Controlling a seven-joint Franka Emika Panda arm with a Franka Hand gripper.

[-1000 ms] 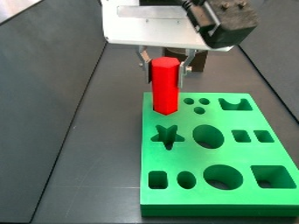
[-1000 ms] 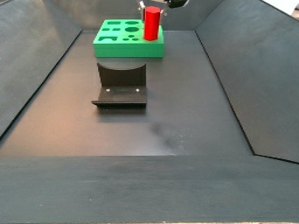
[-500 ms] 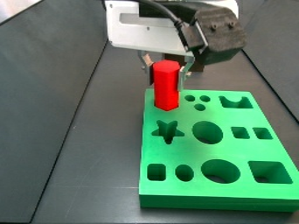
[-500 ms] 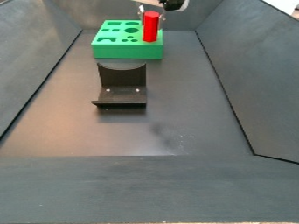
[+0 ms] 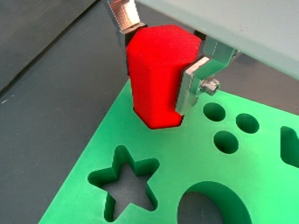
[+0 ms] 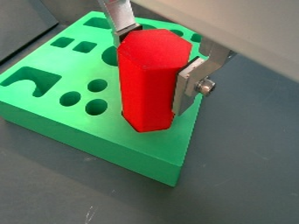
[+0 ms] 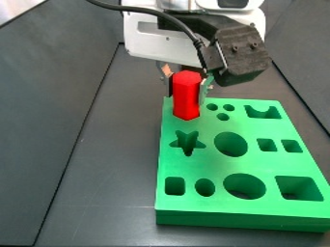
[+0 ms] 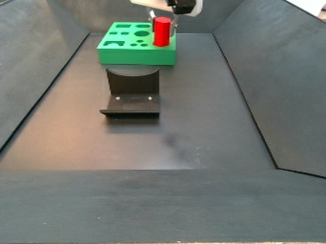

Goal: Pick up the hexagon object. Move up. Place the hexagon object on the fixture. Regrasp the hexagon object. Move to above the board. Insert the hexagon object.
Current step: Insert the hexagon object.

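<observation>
- A dark, matte floor (image 8: 166,143) with sloping dark side walls fills both side views; the light is even.
- The green board (image 7: 258,188) lies flat on this floor, at the far end in a side view (image 8: 128,48), with its shaped holes facing up: a star (image 7: 187,145), circles, squares and ovals.
- The fixture (image 8: 132,98), a dark bracket on a base plate, stands on the floor just in front of the board, apart from the gripper.
- The gripper (image 7: 184,75) hangs over a corner region of the board, under the white wrist housing and the black camera block.
- In both wrist views its two silver fingers (image 5: 198,74) press against opposite sides of the red hexagon piece (image 5: 160,74), so the claw is closed on it, only as wide as the piece.
- The red piece stands upright, its hexagonal top face up near the fingers (image 6: 193,79) and its lower end inside the board's hole (image 6: 146,83).
- In a wrist view that lower end sits at the board's edge region, next to the star hole (image 5: 126,179) and the small round holes (image 5: 232,131).
- How deep the piece has gone into its hole cannot be told.
</observation>
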